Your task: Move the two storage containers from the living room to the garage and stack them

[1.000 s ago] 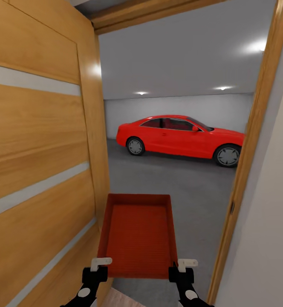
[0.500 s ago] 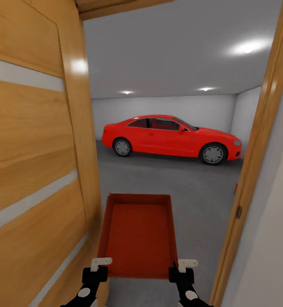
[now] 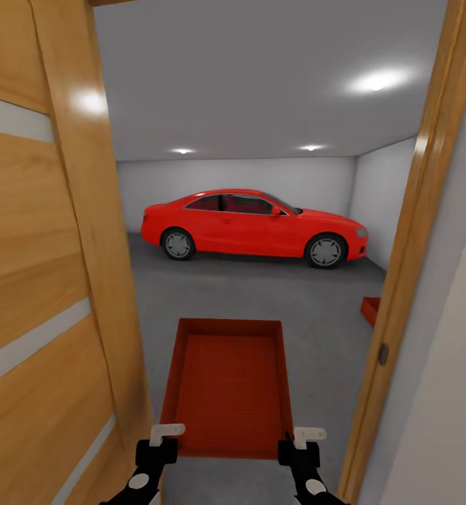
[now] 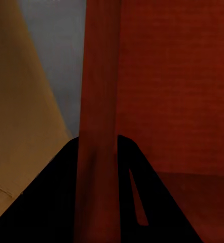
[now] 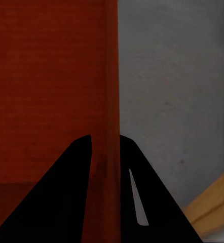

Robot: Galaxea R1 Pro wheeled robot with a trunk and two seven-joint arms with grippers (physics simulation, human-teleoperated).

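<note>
Container in hand: orange-red storage container (image 3: 227, 389), lidless and empty, carried level in front of the robot at the doorway threshold, long side pointing into the garage.
Left gripper (image 3: 164, 436): closed on the container's left wall; in the left wrist view the dark fingers (image 4: 56, 202) sit on either side of that wall (image 4: 98, 101).
Right gripper (image 3: 300, 438): closed on the right wall; the right wrist view shows the wall (image 5: 111, 91) pinched between both fingers (image 5: 66, 197).
Second container: orange-red corner (image 3: 370, 310) resting on the garage floor, partly hidden behind the right door frame (image 3: 408, 266).
Door: wooden leaf with frosted strips (image 3: 43, 294), swung open just beside the container's left edge.
Garage floor: dark grey concrete (image 3: 261, 294), open between the doorway and the red car (image 3: 254, 228), which is parked well back by the far wall.
Step in hand: judged as carrying the second container through the door; the first appears already set down.
Next move: calls for rolling clear of the door leaf and frame, turning right toward the floor container, lining the carried one up over it, then lowering and releasing with both grippers together.
Risk: clipping the door leaf on the left.
Writing, brands, labels: none legible on container, car or door.
</note>
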